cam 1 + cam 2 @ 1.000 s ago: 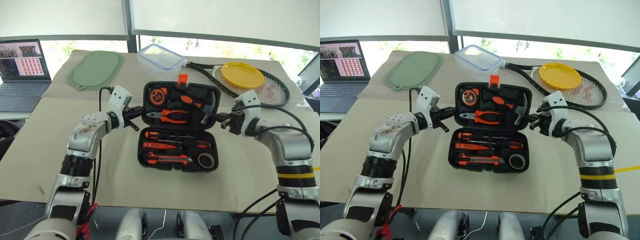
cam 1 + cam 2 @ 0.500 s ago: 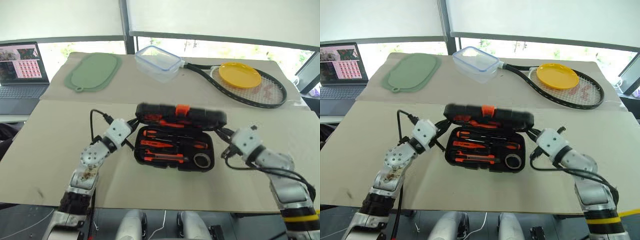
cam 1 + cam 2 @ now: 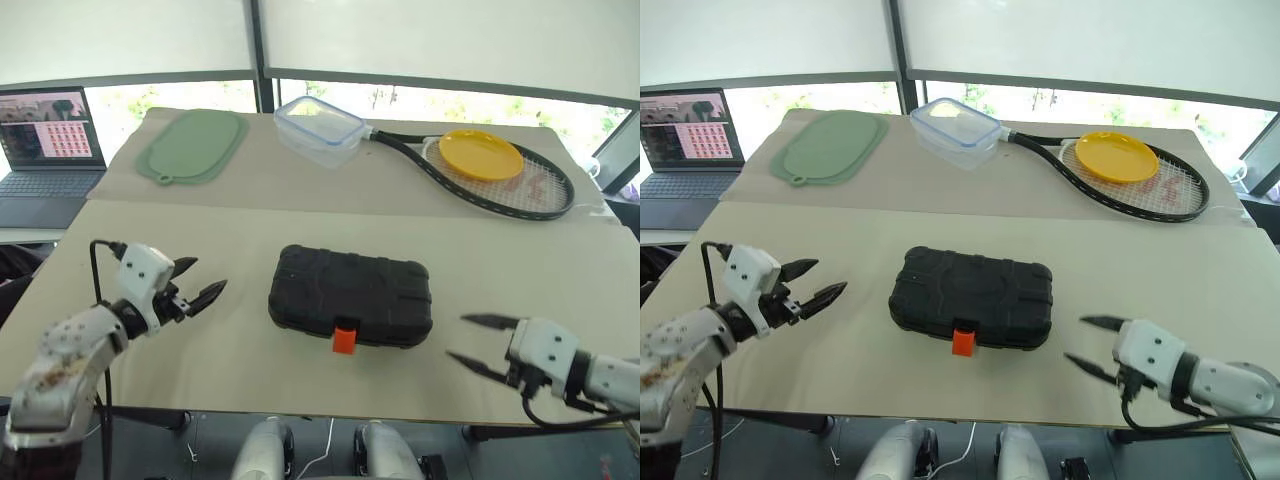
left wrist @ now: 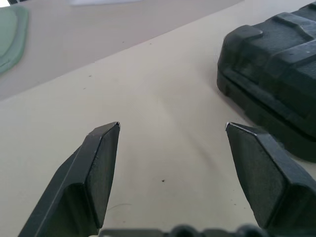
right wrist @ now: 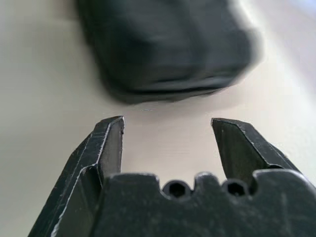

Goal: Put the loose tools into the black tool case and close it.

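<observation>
On either side of the case, clear of it: left gripper (image 3: 201, 281) and right gripper (image 3: 478, 342) both stood spread, holding nothing | black tool case (image 3: 351, 294) lay shut mid-table (image 3: 240, 380), orange latch (image 3: 344, 340) facing the robot | behind: clear box (image 3: 321, 130), racket (image 3: 500, 175), yellow plate (image 3: 483, 153), green mat (image 3: 192, 145), laptop (image 3: 45, 150).

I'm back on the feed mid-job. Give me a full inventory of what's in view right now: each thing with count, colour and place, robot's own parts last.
Tool case: one, black, shut, centre of the table, orange latch on its near edge.
Cutting mat: one, green, far left of the table.
Food box: one, clear with blue-edged lid, far centre.
Racket: one, black frame, far right.
Plate: one, yellow, resting on the racket head.
Laptop: one, dark, screen lit, off the table's left side.
Table: one, beige.
Left tool: one, black fingers, open, left of the case.
Right tool: one, black fingers, open, right of the case.
</observation>
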Motion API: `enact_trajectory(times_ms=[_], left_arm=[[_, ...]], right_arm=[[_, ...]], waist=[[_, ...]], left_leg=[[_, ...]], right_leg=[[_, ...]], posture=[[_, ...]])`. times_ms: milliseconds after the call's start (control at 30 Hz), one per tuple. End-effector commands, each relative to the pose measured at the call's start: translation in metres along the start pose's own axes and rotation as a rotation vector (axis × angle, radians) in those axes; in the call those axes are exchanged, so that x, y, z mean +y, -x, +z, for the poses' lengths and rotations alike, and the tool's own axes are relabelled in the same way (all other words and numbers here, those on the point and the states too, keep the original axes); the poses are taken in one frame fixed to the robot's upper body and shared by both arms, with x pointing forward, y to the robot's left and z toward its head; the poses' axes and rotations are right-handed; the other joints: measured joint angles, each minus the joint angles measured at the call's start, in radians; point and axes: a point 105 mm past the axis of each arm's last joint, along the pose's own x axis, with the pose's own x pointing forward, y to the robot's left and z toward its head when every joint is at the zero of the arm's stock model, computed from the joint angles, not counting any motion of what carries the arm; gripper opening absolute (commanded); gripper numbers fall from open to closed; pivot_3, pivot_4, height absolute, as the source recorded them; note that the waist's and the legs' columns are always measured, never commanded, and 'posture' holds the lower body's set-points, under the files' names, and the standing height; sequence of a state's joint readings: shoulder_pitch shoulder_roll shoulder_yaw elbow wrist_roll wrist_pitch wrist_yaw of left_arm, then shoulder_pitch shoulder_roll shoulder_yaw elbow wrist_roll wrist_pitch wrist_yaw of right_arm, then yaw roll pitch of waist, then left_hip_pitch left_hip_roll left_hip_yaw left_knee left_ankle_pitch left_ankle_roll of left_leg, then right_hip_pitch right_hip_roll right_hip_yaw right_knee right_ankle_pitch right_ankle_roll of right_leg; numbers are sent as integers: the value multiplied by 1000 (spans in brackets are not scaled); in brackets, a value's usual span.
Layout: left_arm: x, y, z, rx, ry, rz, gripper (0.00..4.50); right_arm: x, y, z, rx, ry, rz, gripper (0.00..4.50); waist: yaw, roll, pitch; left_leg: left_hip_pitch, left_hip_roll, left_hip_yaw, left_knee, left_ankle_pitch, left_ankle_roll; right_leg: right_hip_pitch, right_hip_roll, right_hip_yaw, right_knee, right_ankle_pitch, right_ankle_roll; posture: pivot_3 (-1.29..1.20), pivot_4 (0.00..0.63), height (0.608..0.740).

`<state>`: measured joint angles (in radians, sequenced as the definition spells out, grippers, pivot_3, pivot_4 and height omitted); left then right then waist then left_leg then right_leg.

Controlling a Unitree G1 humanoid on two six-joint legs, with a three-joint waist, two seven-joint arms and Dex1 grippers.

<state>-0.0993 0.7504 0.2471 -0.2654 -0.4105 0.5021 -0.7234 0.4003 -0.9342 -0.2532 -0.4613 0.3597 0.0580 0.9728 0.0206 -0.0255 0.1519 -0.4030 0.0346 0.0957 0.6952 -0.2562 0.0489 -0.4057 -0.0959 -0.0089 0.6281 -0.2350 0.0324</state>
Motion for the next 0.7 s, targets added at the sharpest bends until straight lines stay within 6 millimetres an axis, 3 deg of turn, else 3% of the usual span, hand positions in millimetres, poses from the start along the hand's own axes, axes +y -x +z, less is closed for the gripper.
enact_trajectory(times_ms=[33, 100, 200, 300, 400, 500, 700], left_arm=[[7, -32, -2, 42, -78, -97, 3191], [8, -46, 0, 43, -111, -140, 2409], [-7, -89, 11, 35, -230, -273, 1198], [-18, -119, 18, 18, -286, -337, 150], [-32, -135, 21, 22, -350, -405, 71], [-47, -138, 21, 27, -422, -509, 71], [-68, -101, 7, 72, -455, -788, 71]], right_arm=[[19, -5, 15, -34, -4, 159, 2066], [23, -8, 16, -32, -4, 199, 1357], [22, -25, 21, -51, 26, 241, 259], [15, -38, 24, -65, 42, 241, 0], [9, -47, 24, -55, 54, 227, 0], [-6, -54, 20, -20, 71, 162, 0], [-46, -55, 12, 41, 85, -31, 0]], waist=[[1, 0, 0], [0, -1, 0], [2, -3, 1], [4, -4, 1], [-1, -5, 1], [-9, -5, 1], [-10, -5, 1]], left_leg=[[1, 0, 0, 0, 0, 0], [1, 0, 0, 0, 0, 0], [-2, -1, 0, 0, 0, 0], [-4, -3, -1, 2, 0, 0], [-5, -3, -1, 1, 0, 1], [-8, -3, -1, 1, 0, 1], [-15, -3, 2, 2, 0, 0]], right_leg=[[1, 0, 0, 0, 0, -1], [1, 0, 0, -1, 0, 0], [0, 1, 0, -1, 3, 6], [0, 2, -1, -2, 4, 6], [-1, 2, -1, -2, 4, 6], [-4, 2, -1, -2, 4, 6], [-14, 1, 1, 2, 4, 6]], posture=[[0, 150, 738], [0, 150, 738], [0, 150, 738], [0, 150, 738], [0, 150, 738], [0, 150, 738], [0, 150, 738]])
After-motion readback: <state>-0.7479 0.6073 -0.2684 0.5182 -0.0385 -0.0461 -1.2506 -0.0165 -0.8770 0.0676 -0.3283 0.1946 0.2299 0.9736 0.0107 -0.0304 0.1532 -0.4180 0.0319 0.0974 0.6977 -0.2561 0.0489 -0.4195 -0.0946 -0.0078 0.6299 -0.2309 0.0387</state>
